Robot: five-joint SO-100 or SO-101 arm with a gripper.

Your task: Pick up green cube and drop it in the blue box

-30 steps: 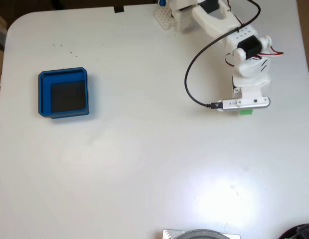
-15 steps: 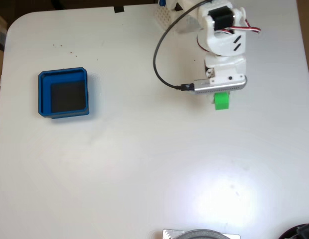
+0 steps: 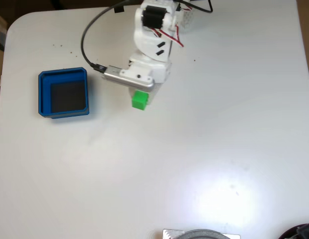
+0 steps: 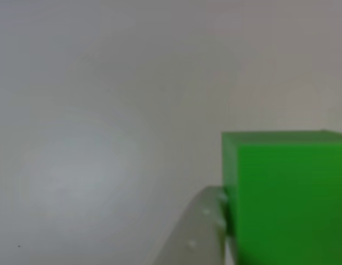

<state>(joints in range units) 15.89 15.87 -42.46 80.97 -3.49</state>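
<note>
Your gripper [image 3: 140, 98] is closed on the green cube [image 3: 139, 100], which sticks out just below the white arm [image 3: 152, 47] in the fixed view. In the other view, the cube [image 4: 287, 196] sits at lower right, pressed against one pale finger [image 4: 201, 234]. The blue box [image 3: 63, 93] lies on the white tabletop [image 3: 194, 164] to the cube's left, apart from it.

Bright glare lower right; blurry close-up view
</note>
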